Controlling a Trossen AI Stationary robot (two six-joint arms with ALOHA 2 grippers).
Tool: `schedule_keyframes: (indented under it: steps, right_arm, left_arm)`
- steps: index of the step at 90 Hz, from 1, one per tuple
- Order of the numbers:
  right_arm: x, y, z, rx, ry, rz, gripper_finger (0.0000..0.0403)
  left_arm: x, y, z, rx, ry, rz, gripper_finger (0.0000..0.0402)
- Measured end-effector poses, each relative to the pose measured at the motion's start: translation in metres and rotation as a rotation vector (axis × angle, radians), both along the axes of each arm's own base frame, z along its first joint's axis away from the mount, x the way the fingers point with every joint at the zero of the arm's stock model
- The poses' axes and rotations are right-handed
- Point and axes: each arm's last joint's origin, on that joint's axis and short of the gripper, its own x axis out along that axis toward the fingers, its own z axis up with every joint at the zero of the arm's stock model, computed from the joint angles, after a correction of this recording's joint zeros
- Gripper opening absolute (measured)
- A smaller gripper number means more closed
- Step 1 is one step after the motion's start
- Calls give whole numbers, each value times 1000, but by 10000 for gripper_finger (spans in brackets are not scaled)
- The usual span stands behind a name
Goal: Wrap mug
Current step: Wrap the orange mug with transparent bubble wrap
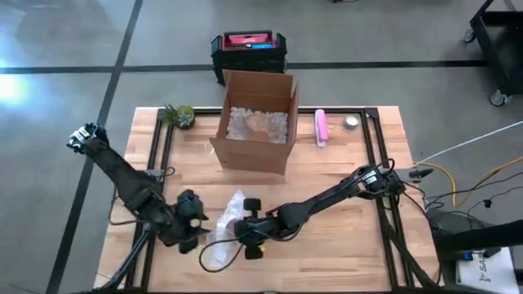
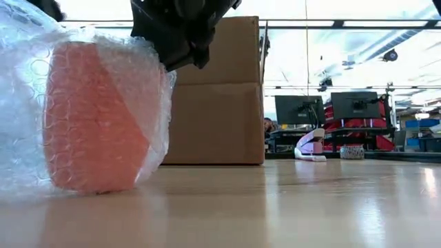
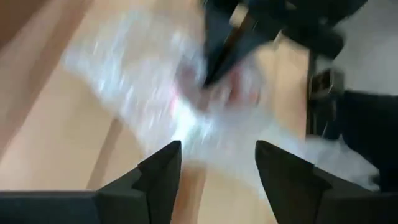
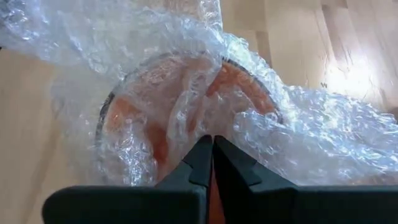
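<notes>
An orange mug (image 4: 186, 118) sits on the table near its front edge, covered in clear bubble wrap (image 1: 222, 237). In the low view the mug (image 2: 96, 117) rests on the tabletop inside the bubble wrap (image 2: 21, 103). My right gripper (image 4: 212, 146) is shut, with its tips at the wrap over the mug's round mouth. In the high view my right gripper (image 1: 249, 230) is just right of the bundle. My left gripper (image 3: 217, 162) is open and hovers just left of the bundle, with the wrap ahead of its fingers. It shows in the high view too (image 1: 193, 219). My right gripper has its shut fingertips against the bubble wrap (image 4: 205, 112) lying across the mug's mouth, inside the dark rim (image 4: 109, 112). The fingers come slanting down from the table's right. Whether a fold of wrap is caught between them cannot be told. The mug rests on the table.
An open cardboard box (image 1: 256, 122) with white filling stands at the middle far side. A small plant (image 1: 180, 114) is to its left, a pink object (image 1: 321, 127) and a small round tin (image 1: 351, 122) to its right. Bare wood lies at the near right (image 1: 343, 245).
</notes>
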Motion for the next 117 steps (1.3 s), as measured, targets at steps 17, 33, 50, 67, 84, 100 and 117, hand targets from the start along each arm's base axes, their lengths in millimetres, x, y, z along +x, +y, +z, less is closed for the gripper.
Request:
schedule_keyframes:
  steps: [17, 33, 50, 67, 84, 100, 117]
  right_arm:
    - [1, 0, 0, 2, -7, 0, 2]
    - [0, 0, 0, -1, -6, 4, 2]
    - [0, 1, 0, 0, -6, 2, 2]
    - [-6, -1, 13, -12, 15, 8, 2]
    - [-22, -6, 56, 2, 1, 30, 2]
    - [-15, 1, 68, 55, -126, 90, 2]
    - [-4, 0, 28, 88, -24, 115, 2]
  left_arm:
    - [0, -27, -40, -128, -62, -32, 127]
    - [29, -47, -54, -120, -371, -108, 64]
    - [58, -35, -68, 18, -374, -57, 6]
    - [74, -23, -86, 22, -286, -1, 4]
    - [74, -23, -88, 2, -273, 17, 1]
    - [73, -21, -87, 2, -274, 30, 1]
    - [72, -20, -85, 6, -281, 37, 1]
